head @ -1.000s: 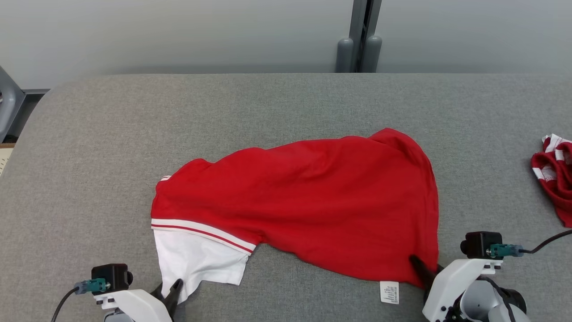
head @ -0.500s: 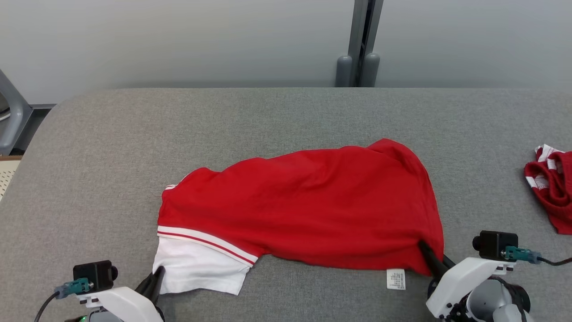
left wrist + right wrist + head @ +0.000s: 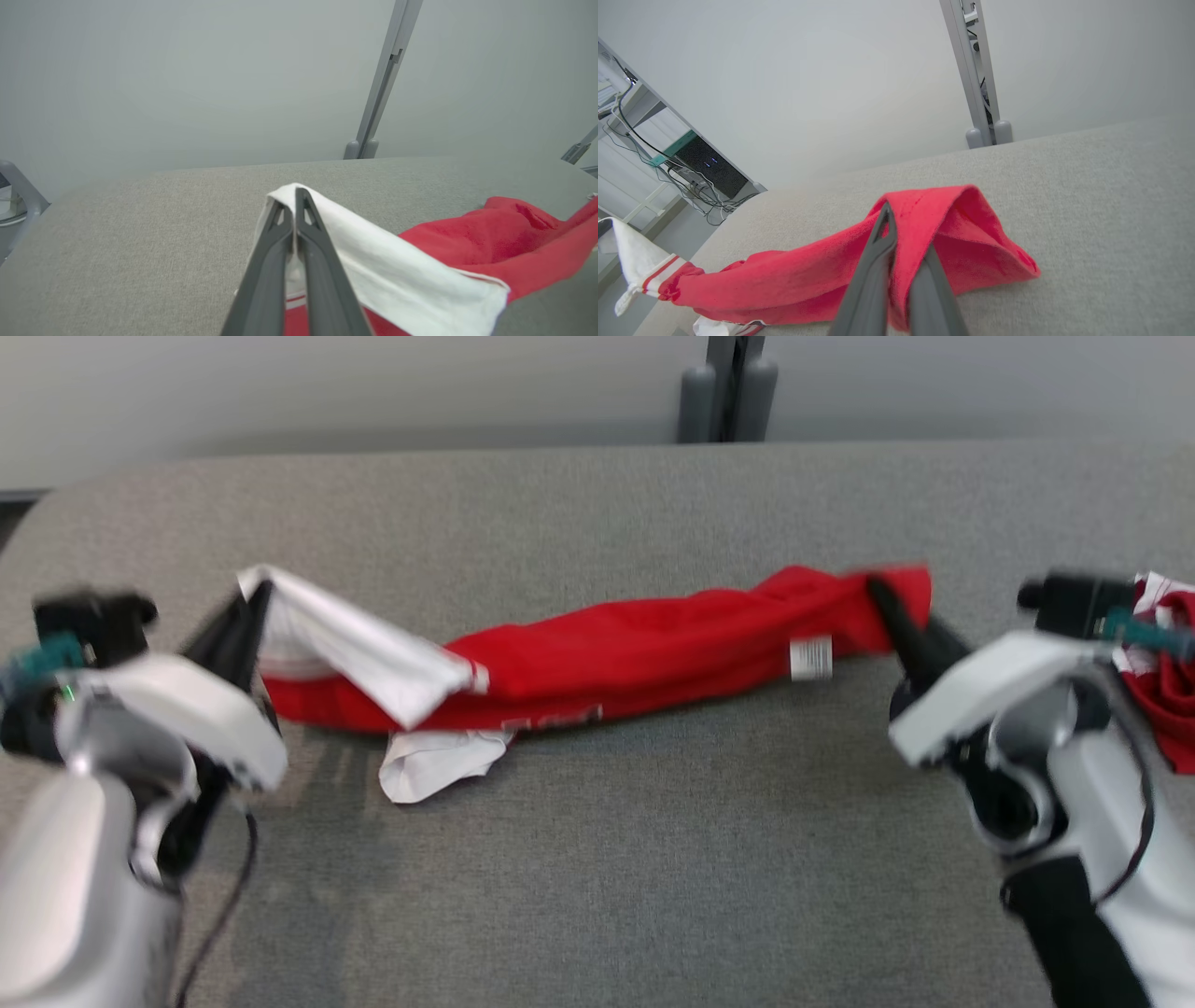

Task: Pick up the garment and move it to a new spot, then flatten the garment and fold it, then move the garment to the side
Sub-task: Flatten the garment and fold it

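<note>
At the left of the head frame, the left gripper (image 3: pixel 260 593) is pinched tight on the white panel (image 3: pixel 345 644) of the red shirt (image 3: pixel 644 653), raised off the grey table (image 3: pixel 597 859). The shirt stretches as a bunched rope across mid-frame, its middle sagging onto the table, care label (image 3: pixel 810 656) showing. At the right, the right gripper (image 3: pixel 882 593) is clamped on the shirt's red corner. This looks like the pick-up-and-move step. Next, both arms should carry it taut, then lay it down spread.
</note>
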Robot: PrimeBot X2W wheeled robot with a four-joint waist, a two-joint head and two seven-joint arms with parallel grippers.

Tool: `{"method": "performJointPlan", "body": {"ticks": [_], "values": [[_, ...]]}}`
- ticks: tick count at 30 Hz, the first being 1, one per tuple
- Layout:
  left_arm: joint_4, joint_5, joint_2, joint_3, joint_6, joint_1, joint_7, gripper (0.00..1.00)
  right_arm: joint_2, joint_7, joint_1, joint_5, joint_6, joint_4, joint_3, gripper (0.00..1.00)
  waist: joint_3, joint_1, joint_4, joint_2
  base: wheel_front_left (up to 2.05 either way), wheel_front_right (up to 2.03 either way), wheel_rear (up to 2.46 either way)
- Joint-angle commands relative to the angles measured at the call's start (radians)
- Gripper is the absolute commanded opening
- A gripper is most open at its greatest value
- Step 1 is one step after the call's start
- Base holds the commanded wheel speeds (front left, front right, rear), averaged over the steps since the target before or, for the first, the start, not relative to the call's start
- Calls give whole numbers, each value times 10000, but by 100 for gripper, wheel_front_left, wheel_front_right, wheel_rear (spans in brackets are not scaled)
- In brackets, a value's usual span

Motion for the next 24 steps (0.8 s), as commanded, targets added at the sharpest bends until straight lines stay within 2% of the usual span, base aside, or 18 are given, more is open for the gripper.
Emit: {"method": "performJointPlan", "body": {"ticks": [1, 5, 11, 17, 24], "values": [[189, 124, 219, -95, -55, -803, 62, 0, -231, 22, -746, 175, 23, 204, 138, 0, 631, 0, -160, 0, 0, 0, 0], [998, 246, 738, -451, -79, -3166, 83, 0, -409, -42, -3050, 948, 23, 966, 502, 0, 1518, 0, -300, 0, 0, 0, 0], [2634, 541, 1510, -1380, -87, -6799, -519, 0, -440, -436, -6408, 2064, 23, 2333, 879, 0, 2783, 0, -375, 0, 0, 0, 0], [4303, 545, 1749, -2275, -79, -10009, -1523, 0, -442, -1266, -9114, 2847, 23, 3418, 1287, 0, 3575, 0, -445, 0, 0, 0, 0], [6044, 829, 1844, -3090, -79, -12748, -2976, 0, -477, -2709, -11231, 3783, 23, 4214, 1423, 0, 3886, 0, -525, 0, 0, 0, 0]]}}
